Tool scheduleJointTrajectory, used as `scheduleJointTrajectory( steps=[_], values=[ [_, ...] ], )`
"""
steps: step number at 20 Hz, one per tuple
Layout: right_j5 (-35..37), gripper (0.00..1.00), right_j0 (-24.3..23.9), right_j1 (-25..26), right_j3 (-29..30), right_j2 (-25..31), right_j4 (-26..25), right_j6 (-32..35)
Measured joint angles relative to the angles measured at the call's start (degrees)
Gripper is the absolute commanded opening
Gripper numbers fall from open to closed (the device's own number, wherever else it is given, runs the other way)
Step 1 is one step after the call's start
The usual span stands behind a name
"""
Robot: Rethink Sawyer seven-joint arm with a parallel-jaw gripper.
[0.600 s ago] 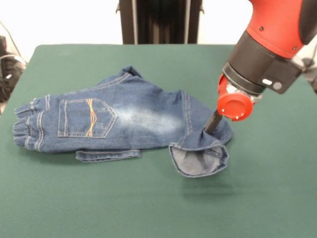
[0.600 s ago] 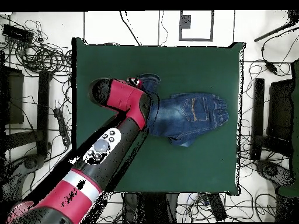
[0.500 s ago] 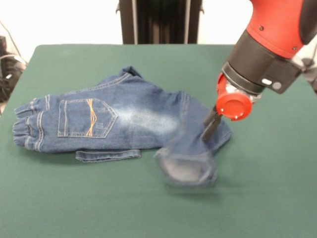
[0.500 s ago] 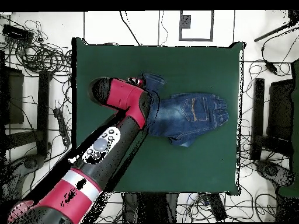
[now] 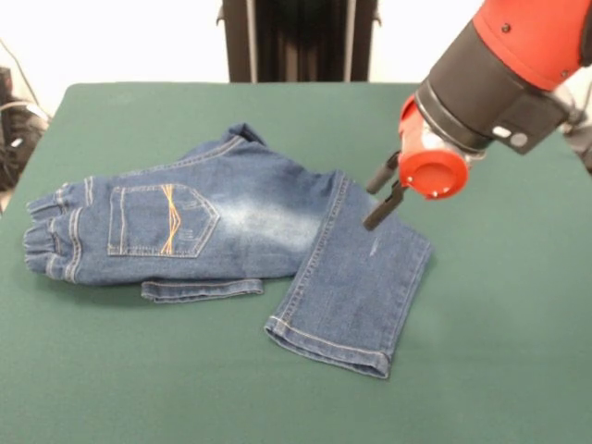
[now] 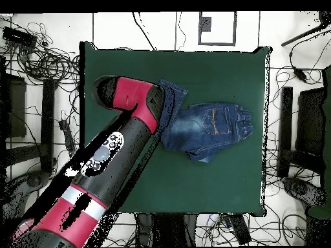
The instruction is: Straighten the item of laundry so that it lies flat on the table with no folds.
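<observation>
Your black two-fingered gripper [image 5: 382, 194] hangs open and empty just above the small blue denim jeans [image 5: 231, 236] on the dark green felt table [image 5: 499, 351]. In the front view the jeans stretch leftward from it toward the waistband. One leg angles down below the fingertips; the other is folded underneath.

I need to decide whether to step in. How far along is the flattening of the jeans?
Partly done. One leg of the jeans lies unrolled and flat, hem toward the camera. In hand: nothing; the gripper hangs open just above that leg. Left: the other leg seems still folded under, with a strip sticking out at the near edge and a bunched corner at the far side.
</observation>
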Motion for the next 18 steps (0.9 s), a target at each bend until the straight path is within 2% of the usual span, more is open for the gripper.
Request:
scheduleJointTrajectory(
  steps=[7,11,14,15,18],
  values=[
    [0.32,1.0,0.04,-0.12,-1.15,-0.17,-1.05,0.0],
    [-2.21,1.0,0.05,-0.98,-0.66,0.99,-1.26,0.0],
    [-7.37,1.0,-0.01,-2.85,0.65,3.79,-1.28,0.0],
    [-11.53,1.0,-0.24,-4.5,1.8,6.27,-1.29,-0.02],
    [-17.93,1.0,-1.38,-7.55,3.87,10.98,-1.91,-0.39]
  ],
)
